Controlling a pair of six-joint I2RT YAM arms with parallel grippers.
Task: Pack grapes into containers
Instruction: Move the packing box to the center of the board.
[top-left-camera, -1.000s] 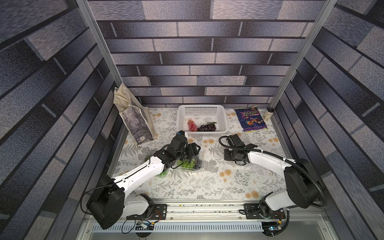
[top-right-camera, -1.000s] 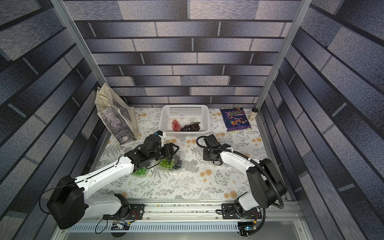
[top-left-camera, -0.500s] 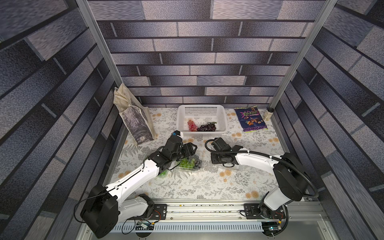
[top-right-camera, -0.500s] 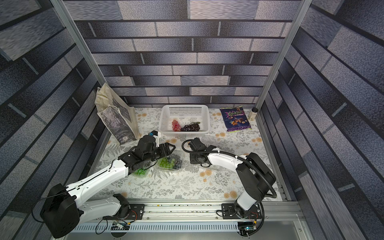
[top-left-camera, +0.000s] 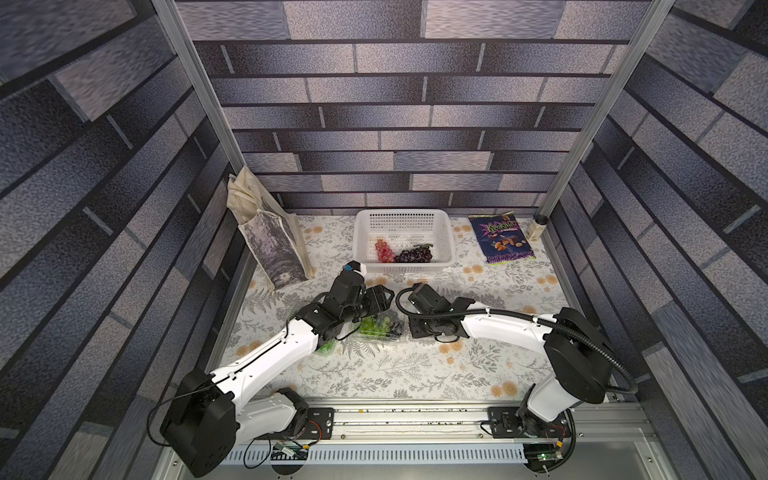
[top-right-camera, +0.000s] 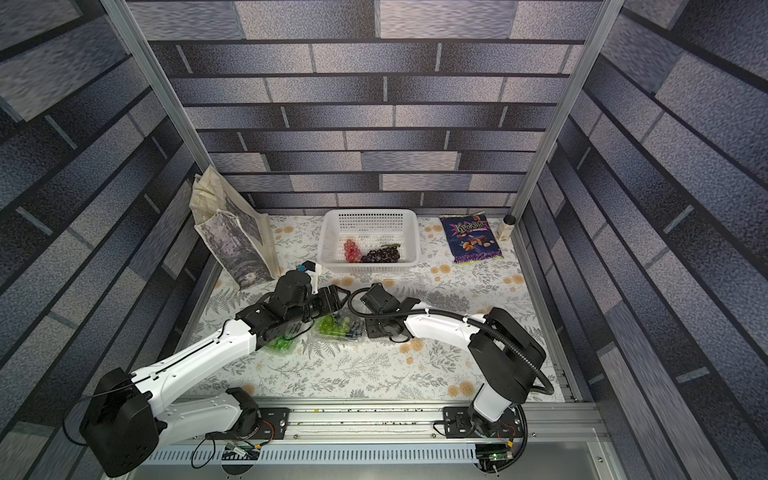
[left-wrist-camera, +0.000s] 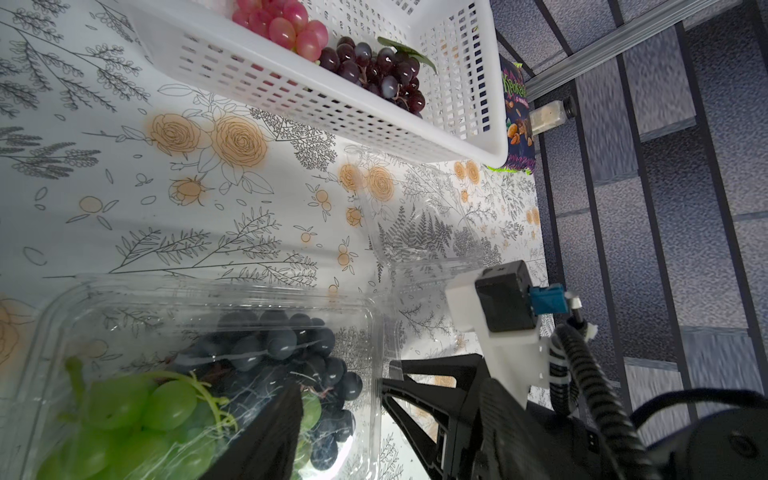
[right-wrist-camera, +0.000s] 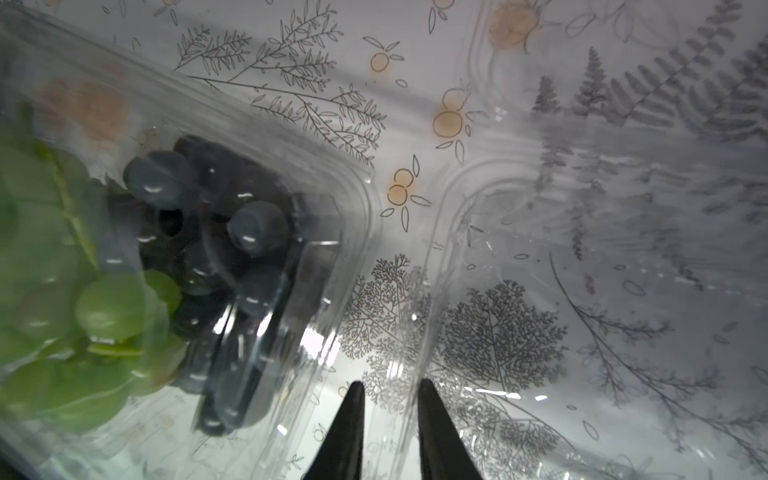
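Top views are both showing a floral bench (top-left-camera: 415, 374) inside grey brick-patterned walls (top-left-camera: 415, 124). One white basket (top-left-camera: 401, 212), upper centre, is holding two grape bunches (top-left-camera: 411, 254). Three clear containers are lying mid-frame: filled container (top-left-camera: 397, 337) with green and black grapes (top-left-camera: 370, 326), part-hidden container (top-right-camera: 291, 352), empty container (right-wrist-camera: 540, 353). Left jaws are gaping over the filled one; right jaws are sitting narrowly parted, grip undeterminable.

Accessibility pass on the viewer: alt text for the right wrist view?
The right gripper, black fingertips slightly apart, points at the floral tablecloth between a clear plastic clamshell container holding a bright green grape bunch and a black grape bunch, and an empty clear clamshell container.
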